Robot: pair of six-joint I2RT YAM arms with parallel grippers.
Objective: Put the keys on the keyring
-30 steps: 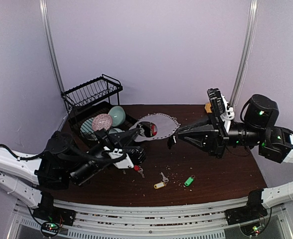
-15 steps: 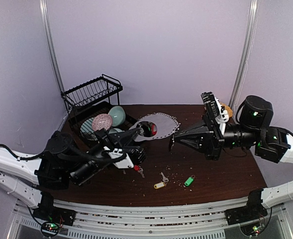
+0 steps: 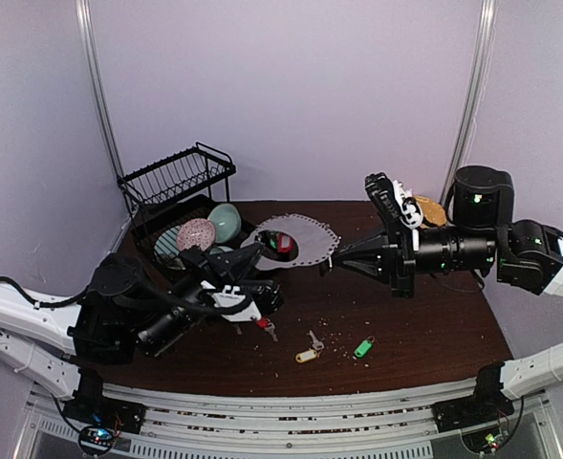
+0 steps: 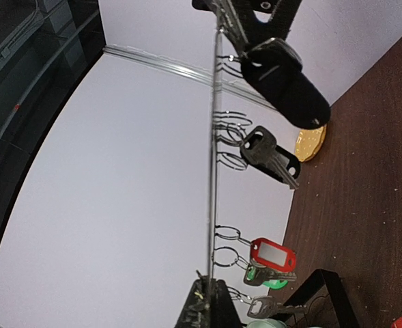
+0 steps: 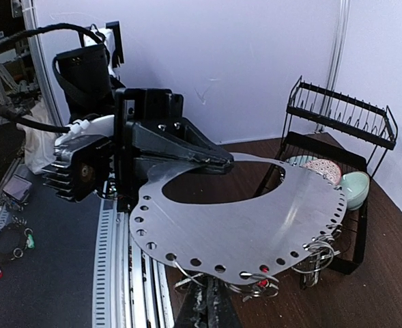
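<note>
1. The right gripper (image 3: pixel 330 262) has come in from the right and shut on a key's small wire loop at the right rim of the keyring (image 3: pixel 310 234). A second ago its jaws stood apart, just short of that rim.
2. The left gripper (image 3: pixel 260 251) stays shut on the opposite rim. The keyring therefore hangs between the two arms, above the table (image 3: pixel 434 325) and just in front of the rack (image 3: pixel 176 177).
3. With its left end pinched, the keyring looks braced. My guess is that the right arm can now let go to fetch another key.
4. Three keys lie loose on the table, well below the keyring: the red key (image 3: pixel 265 325), the yellow key (image 3: pixel 307 356) and the green key (image 3: pixel 362 348). The task is only partly done.
5. The left wrist view alone shows the keyring edge-on as a thin line. Small wire loops hang off it, and they already carry a dark key (image 4: pixel 272 154) and a red tag (image 4: pixel 272 254).
6. The right wrist view shows the flat face, with a row of holes along the rim and the wide cut-out. It shows the left grip clamped at the far edge, and the right one at a loop by the near edge.
</note>
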